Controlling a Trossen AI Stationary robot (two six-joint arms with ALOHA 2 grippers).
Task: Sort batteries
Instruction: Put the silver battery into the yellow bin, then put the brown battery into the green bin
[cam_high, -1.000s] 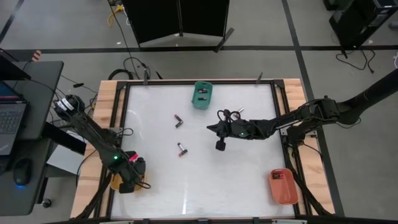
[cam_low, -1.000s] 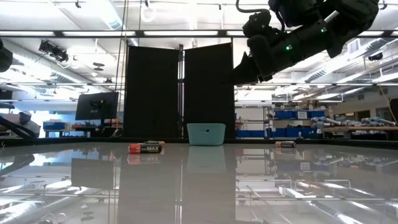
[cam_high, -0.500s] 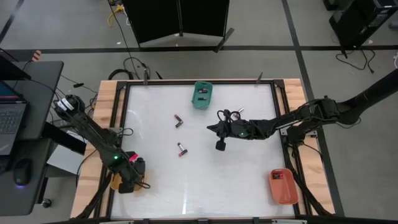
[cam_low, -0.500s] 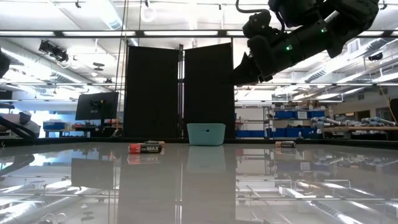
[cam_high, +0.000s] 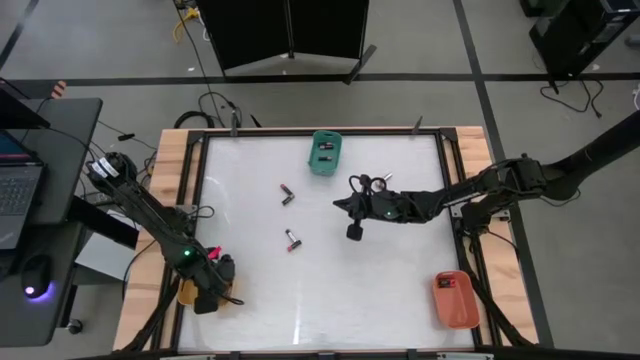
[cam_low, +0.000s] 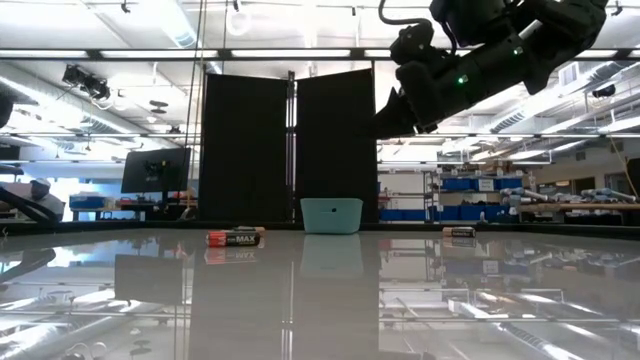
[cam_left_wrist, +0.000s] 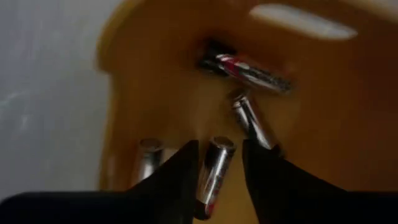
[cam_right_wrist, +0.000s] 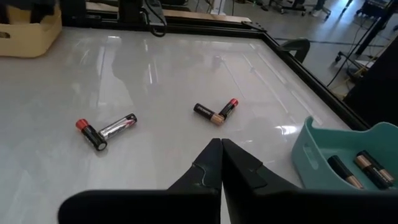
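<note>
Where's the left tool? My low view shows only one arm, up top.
Observer: The left tool is over the yellow tray at the table's left edge. Several batteries lie in that tray.
Operator: And the arm I see?
Observer: That's the right tool, shut and empty, above mid-table.
Operator: How many loose cells are out there?
Observer: At least five: one pair and another pair, both left of the right tool, and at least one more just behind it.
</note>
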